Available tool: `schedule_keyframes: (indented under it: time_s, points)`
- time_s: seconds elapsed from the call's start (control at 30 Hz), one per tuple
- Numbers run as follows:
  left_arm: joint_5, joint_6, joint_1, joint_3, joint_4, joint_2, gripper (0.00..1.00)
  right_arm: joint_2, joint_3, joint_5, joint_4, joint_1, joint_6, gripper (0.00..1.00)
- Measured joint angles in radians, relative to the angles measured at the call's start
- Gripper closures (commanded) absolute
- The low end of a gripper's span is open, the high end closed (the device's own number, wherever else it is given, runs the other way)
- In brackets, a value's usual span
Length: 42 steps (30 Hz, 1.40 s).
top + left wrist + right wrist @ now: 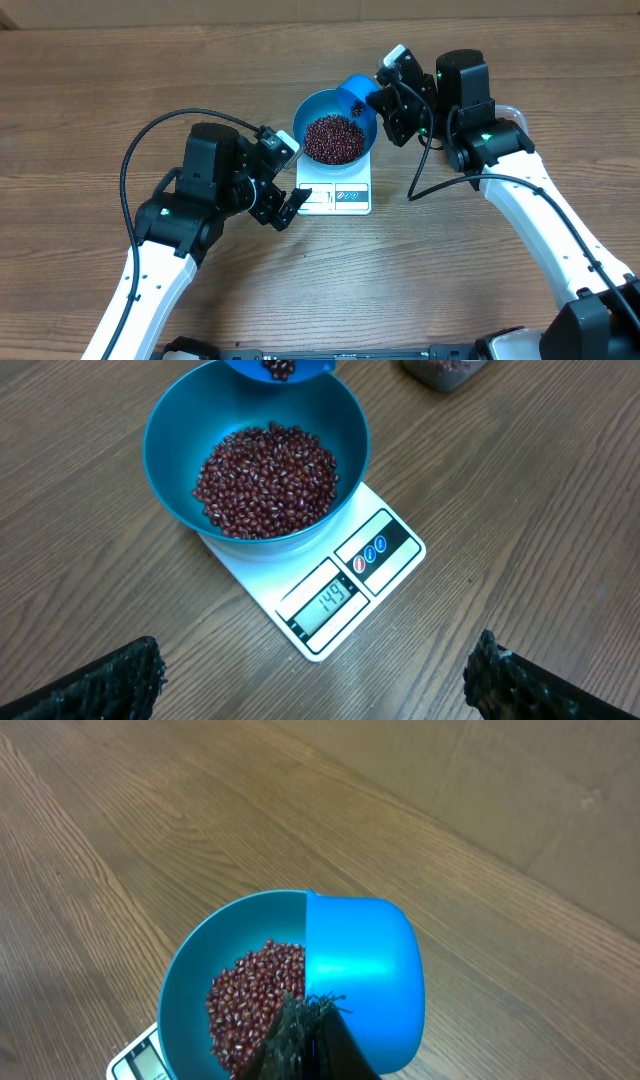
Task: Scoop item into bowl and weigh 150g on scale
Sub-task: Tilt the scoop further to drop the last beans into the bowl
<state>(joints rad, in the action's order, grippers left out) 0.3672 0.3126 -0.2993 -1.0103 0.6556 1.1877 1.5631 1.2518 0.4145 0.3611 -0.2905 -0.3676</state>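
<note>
1. while looking down from overhead, seeing the bowl sitting on the far part of the scale, around the middle of the table.
2. finding the beans lying as a loose heap inside the bowl, covering its bottom and climbing a little up the wall.
3. reading 149 on the display along the scale's near edge, with the button strip lying just right of it.
4. catching the right gripper clenching tight on a blue scoop, reaching in from the far right.
5. noting the scoop hanging over the bowl's far right rim, carrying a few beans, as showing in the left wrist view.
6. spotting the left gripper hovering near and left of the scale, fingers standing released and spread wide, grasping nothing, touching neither scale nor bowl.
7. glimpsing a clear tub holding more beans at the far right, apart from the scale, mostly cropping out of the left wrist view.
</note>
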Motion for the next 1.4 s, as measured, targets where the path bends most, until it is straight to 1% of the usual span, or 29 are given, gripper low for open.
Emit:
schedule_keyframes:
  time_s: [0.37, 1.4]
  points:
    - [0.0, 0.0, 0.0, 0.0, 0.0, 0.0, 0.01, 0.0, 0.0, 0.0, 0.035, 0.0, 0.0, 0.96]
    - [0.0, 0.0, 0.0, 0.0, 0.0, 0.0, 0.01, 0.0, 0.0, 0.0, 0.032, 0.0, 0.0, 0.96]
